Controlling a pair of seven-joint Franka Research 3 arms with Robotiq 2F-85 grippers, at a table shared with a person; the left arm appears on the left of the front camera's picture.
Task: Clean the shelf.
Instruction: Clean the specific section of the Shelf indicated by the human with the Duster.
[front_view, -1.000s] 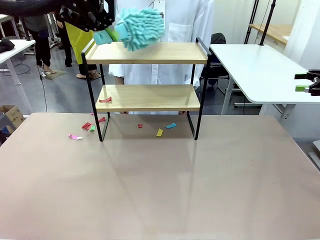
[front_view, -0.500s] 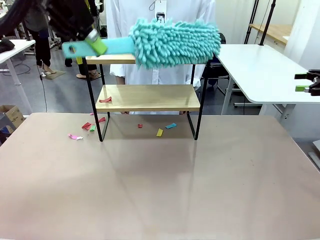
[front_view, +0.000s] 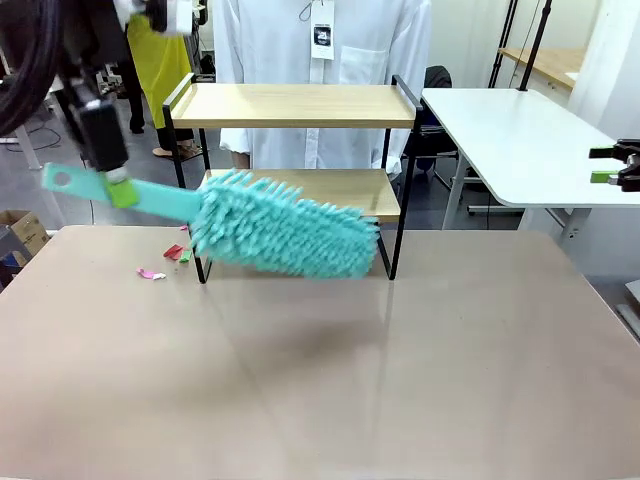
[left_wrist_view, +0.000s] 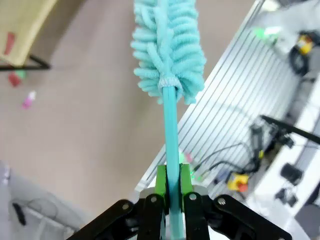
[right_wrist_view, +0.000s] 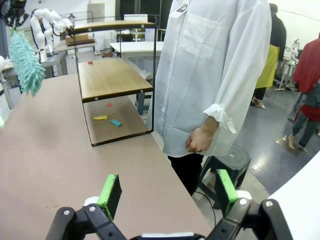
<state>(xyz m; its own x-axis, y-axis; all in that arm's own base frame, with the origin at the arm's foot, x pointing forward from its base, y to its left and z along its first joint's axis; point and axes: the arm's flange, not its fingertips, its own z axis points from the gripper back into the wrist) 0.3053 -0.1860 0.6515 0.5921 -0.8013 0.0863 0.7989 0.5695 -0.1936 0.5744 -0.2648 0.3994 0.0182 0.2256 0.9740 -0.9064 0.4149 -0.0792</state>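
Observation:
The shelf (front_view: 300, 105) stands at the table's far side, its two wooden boards in a black frame. My left gripper (front_view: 118, 188) is shut on the handle of a turquoise fluffy duster (front_view: 285, 238), whose head hangs in front of the lower board. From the left wrist, the handle runs between the green pads (left_wrist_view: 161, 181) up to the duster head (left_wrist_view: 167, 50). My right gripper (right_wrist_view: 167, 192) is open and holds nothing, far off to the right (front_view: 615, 172). A red scrap (right_wrist_view: 90, 63) lies on the lower board of the shelf (right_wrist_view: 107, 80).
Small paper scraps (front_view: 150, 272) lie on the brown table left of the shelf, and more scraps (right_wrist_view: 116, 122) under it. A person in a white coat (front_view: 320, 40) stands just behind the shelf. A white table (front_view: 520, 130) is at the right.
My left arm has swung the duster down from the top board to the level of the lower board, its head now pointing right. The right gripper has stayed still.

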